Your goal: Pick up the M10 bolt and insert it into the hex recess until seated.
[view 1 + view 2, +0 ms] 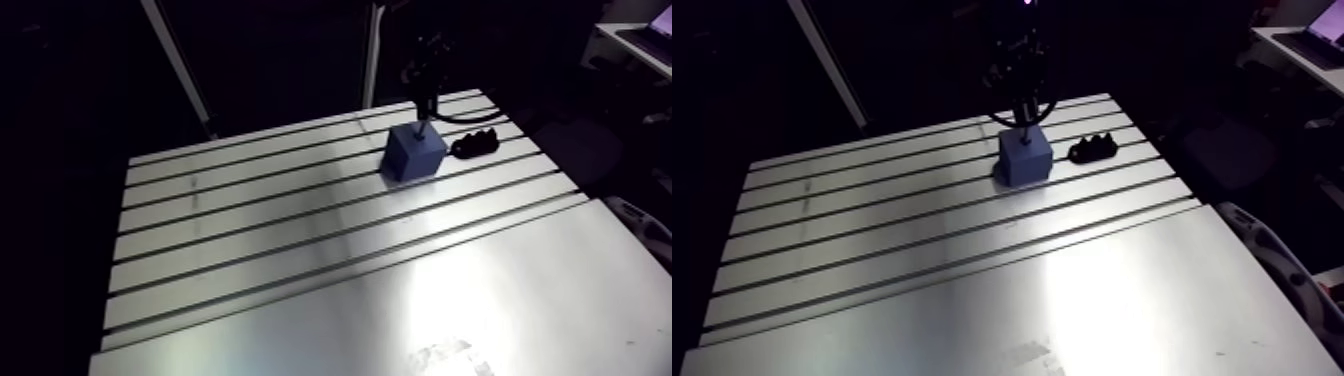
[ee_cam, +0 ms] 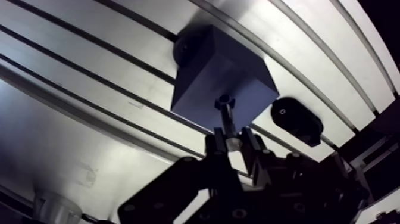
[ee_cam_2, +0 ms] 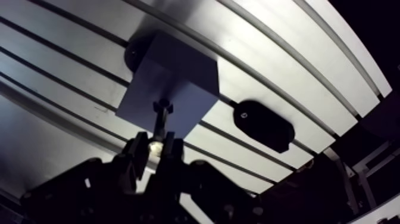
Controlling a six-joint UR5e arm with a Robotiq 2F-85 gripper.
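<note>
A blue block [image 1: 413, 152] stands on the slotted aluminium table [image 1: 300, 230], towards its far side. In the wrist view my gripper [image 2: 231, 142] hangs just above the block [image 2: 214, 71] and is shut on the shank of a dark M10 bolt [image 2: 225, 112]. The bolt points straight down, and its hex head sits at or just over the block's top face. The bolt head hides the recess, so I cannot tell whether they touch. In the arm view the gripper [image 1: 425, 100] comes down onto the block from above.
A black lumpy holder [image 1: 475, 145] lies on the table beside the block, ahead of the gripper and to one side in the wrist view [image 2: 296, 120]. A smooth plate [image 1: 450, 310] covers the near part of the table.
</note>
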